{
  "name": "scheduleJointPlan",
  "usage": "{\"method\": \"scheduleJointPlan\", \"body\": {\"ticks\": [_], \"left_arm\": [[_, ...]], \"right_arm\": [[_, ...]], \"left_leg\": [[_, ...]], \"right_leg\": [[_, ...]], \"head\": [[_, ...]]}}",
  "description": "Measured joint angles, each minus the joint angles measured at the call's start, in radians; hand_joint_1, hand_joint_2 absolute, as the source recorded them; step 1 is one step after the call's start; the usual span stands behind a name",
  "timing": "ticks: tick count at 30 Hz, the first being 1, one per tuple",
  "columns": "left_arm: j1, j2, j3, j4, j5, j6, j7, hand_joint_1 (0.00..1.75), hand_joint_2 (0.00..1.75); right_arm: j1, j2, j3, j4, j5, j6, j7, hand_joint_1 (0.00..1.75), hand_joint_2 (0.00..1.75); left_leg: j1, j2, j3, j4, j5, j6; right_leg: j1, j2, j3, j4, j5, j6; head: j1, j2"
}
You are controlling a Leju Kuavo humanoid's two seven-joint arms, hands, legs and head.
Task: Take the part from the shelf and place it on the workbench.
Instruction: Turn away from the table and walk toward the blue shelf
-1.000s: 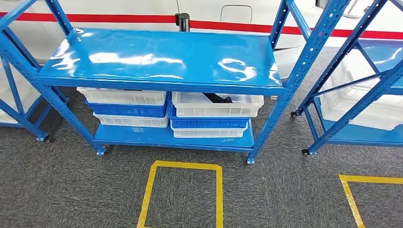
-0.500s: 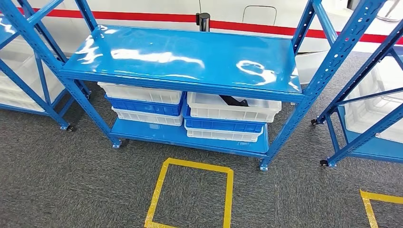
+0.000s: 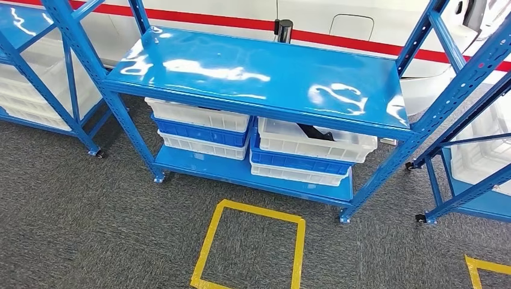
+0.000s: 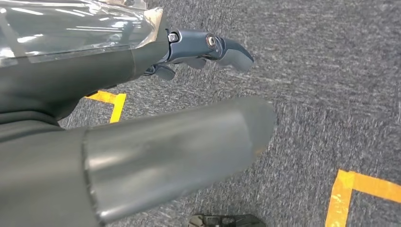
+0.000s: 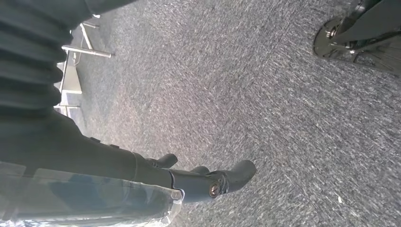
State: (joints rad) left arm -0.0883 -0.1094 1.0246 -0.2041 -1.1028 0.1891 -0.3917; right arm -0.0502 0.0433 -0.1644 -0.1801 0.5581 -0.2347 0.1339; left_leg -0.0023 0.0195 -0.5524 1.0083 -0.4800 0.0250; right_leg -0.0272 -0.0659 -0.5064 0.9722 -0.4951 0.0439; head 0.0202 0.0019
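Observation:
A black part lies in the top white bin on the right side of the blue shelf's lower level, half hidden under the upper board. My left hand hangs over the grey carpet with its fingers apart and nothing in it. My right hand also hangs over the carpet, fingers loosely extended and holding nothing.
Stacked white and blue bins fill the lower level's left side. More blue racks stand at the left and right. A yellow tape square marks the carpet in front of the shelf. A black post stands behind.
The whole scene has slid to the right and slightly down in the head view, so the camera has turned left; the shelf and bins themselves have not moved.

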Motion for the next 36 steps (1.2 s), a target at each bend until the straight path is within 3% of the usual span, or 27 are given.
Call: {"method": "scheduleJointPlan", "body": {"ticks": [7,9,10,12,14,15,16,18,20,22,24,26,28,29,30,31,33,34,36], "left_arm": [[0.000,0.003,0.000,0.000,-0.002,-0.001,0.010,0.00,0.00],[0.000,0.004,0.000,0.000,-0.004,-0.001,0.015,0.00,0.00],[0.000,0.005,0.000,0.000,-0.004,-0.001,0.018,0.00,0.00],[-0.001,0.004,0.000,0.000,-0.005,-0.001,0.022,0.00,0.00],[-0.002,0.003,0.000,0.000,-0.005,-0.003,0.025,0.00,0.00],[-0.001,0.002,0.000,0.000,-0.005,-0.005,0.026,0.00,0.00],[-0.001,0.001,0.000,0.000,-0.006,-0.007,0.026,0.00,0.00],[-0.001,0.000,0.000,0.000,-0.006,-0.008,0.027,0.00,0.00],[-0.001,-0.001,0.000,0.000,-0.007,-0.009,0.028,0.00,0.00],[-0.001,-0.001,0.000,0.000,-0.007,-0.009,0.028,0.00,0.00],[-0.002,0.001,0.000,-0.001,-0.008,-0.009,0.029,0.00,0.00],[-0.002,0.001,0.000,-0.001,-0.009,-0.009,0.029,0.00,0.00],[-0.001,0.001,0.000,-0.001,-0.010,-0.009,0.029,0.00,0.00],[-0.001,0.001,0.000,-0.001,-0.010,-0.009,0.030,0.00,0.00],[-0.001,0.001,0.000,-0.001,-0.010,-0.009,0.030,0.00,0.00],[-0.001,0.001,0.000,-0.001,-0.010,-0.009,0.031,0.00,0.00],[-0.001,0.002,0.000,-0.001,-0.010,-0.009,0.031,0.00,0.00],[-0.001,0.002,0.000,-0.001,-0.011,-0.009,0.031,0.00,0.00],[-0.003,0.002,-0.001,-0.001,-0.011,-0.009,0.031,0.00,0.00]], "right_arm": [[-0.001,0.001,0.000,0.000,0.000,0.005,0.002,0.00,0.00],[-0.002,0.001,0.000,0.000,0.001,0.005,0.002,0.00,0.00],[-0.002,0.001,0.000,0.000,0.001,0.005,0.003,0.00,0.00],[0.000,0.001,0.000,0.000,0.004,0.005,0.003,0.00,0.00],[0.004,0.000,0.000,0.000,0.006,0.005,0.005,0.00,0.00],[0.006,-0.001,0.000,0.000,0.008,0.005,0.006,0.00,0.00],[0.008,-0.002,0.000,0.000,0.008,0.005,0.006,0.00,0.00],[0.008,-0.004,0.000,0.000,0.008,0.005,0.006,0.00,0.00],[0.005,-0.006,0.000,0.000,0.008,0.005,0.006,0.00,0.00],[0.001,-0.005,0.000,0.000,0.008,0.005,0.007,0.00,0.00],[0.001,-0.004,0.000,0.000,0.008,0.005,0.008,0.00,0.00],[0.002,-0.003,0.000,0.000,0.007,0.005,0.010,0.00,0.00],[0.002,-0.003,0.000,0.000,0.007,0.005,0.010,0.00,0.00],[0.003,-0.003,0.000,0.000,0.007,0.005,0.010,0.00,0.00],[0.004,-0.002,0.000,0.000,0.007,0.005,0.011,0.00,0.00],[0.004,-0.002,0.000,0.000,0.007,0.005,0.011,0.00,0.00],[0.006,-0.002,0.000,0.000,0.007,0.005,0.012,0.00,0.00],[0.005,-0.001,0.000,0.000,0.007,0.005,0.012,0.00,0.00],[0.002,-0.001,0.000,0.000,0.008,0.005,0.012,0.00,0.00]], "left_leg": [[-0.014,-0.003,-0.004,0.001,-0.004,0.026],[-0.009,-0.008,0.001,-0.008,0.000,0.039],[-0.005,-0.010,0.005,-0.013,0.002,0.044],[-0.005,-0.014,0.007,-0.015,0.003,0.051],[-0.008,-0.023,0.009,-0.014,0.001,0.052],[-0.010,-0.030,0.011,-0.014,0.000,0.051],[-0.010,-0.035,0.015,-0.014,-0.002,0.049],[-0.012,-0.044,0.024,-0.013,-0.009,0.040],[-0.014,-0.048,0.029,-0.013,-0.018,0.028],[-0.012,-0.048,0.032,-0.014,-0.025,0.015],[-0.007,-0.044,0.030,0.002,-0.038,0.003],[-0.001,-0.035,-0.011,0.091,-0.085,-0.012],[0.006,-0.028,-0.092,0.229,-0.139,-0.024],[0.009,-0.027,-0.125,0.274,-0.145,-0.028],[0.012,-0.025,-0.141,0.282,-0.128,-0.030],[0.014,-0.023,-0.136,0.248,-0.092,-0.030],[0.015,-0.018,-0.084,0.115,-0.006,-0.026],[0.013,-0.016,-0.059,0.059,0.019,-0.022],[0.006,-0.015,-0.039,0.015,0.025,-0.010]], "right_leg": [[-0.013,-0.002,0.010,-0.009,0.004,0.034],[-0.016,0.013,0.000,0.014,-0.011,0.037],[-0.016,0.027,-0.021,0.056,-0.031,0.033],[-0.012,0.051,-0.095,0.195,-0.088,0.017],[-0.006,0.059,-0.157,0.302,-0.114,0.013],[-0.003,0.060,-0.162,0.300,-0.103,0.016],[-0.002,0.060,-0.144,0.254,-0.077,0.022],[0.000,0.062,-0.080,0.109,-0.014,0.024],[0.008,0.064,-0.044,0.028,0.012,0.008],[0.014,0.064,-0.038,0.020,0.011,-0.013],[0.008,0.064,-0.027,0.016,0.010,-0.027],[0.002,0.062,-0.016,0.013,0.007,-0.039],[0.003,0.061,-0.009,0.013,0.000,-0.047],[0.004,0.061,-0.005,0.013,-0.004,-0.049],[0.004,0.061,0.001,0.013,-0.009,-0.048],[0.004,0.062,0.009,0.013,-0.015,-0.046],[0.004,0.062,0.025,0.013,-0.030,-0.040],[0.007,0.062,0.030,0.013,-0.037,-0.035],[0.013,0.062,0.032,0.010,-0.048,-0.023]], "head": [[-0.001,0.000],[0.000,0.000],[0.001,0.000],[0.004,0.000],[0.004,0.000],[0.004,0.000],[0.004,0.000],[0.004,0.000],[0.003,0.000],[0.002,0.000],[0.002,0.000],[0.000,0.000],[-0.001,0.000],[-0.002,0.000],[-0.002,0.000],[-0.002,0.000],[-0.001,0.000],[-0.001,0.000],[-0.001,0.000]]}}
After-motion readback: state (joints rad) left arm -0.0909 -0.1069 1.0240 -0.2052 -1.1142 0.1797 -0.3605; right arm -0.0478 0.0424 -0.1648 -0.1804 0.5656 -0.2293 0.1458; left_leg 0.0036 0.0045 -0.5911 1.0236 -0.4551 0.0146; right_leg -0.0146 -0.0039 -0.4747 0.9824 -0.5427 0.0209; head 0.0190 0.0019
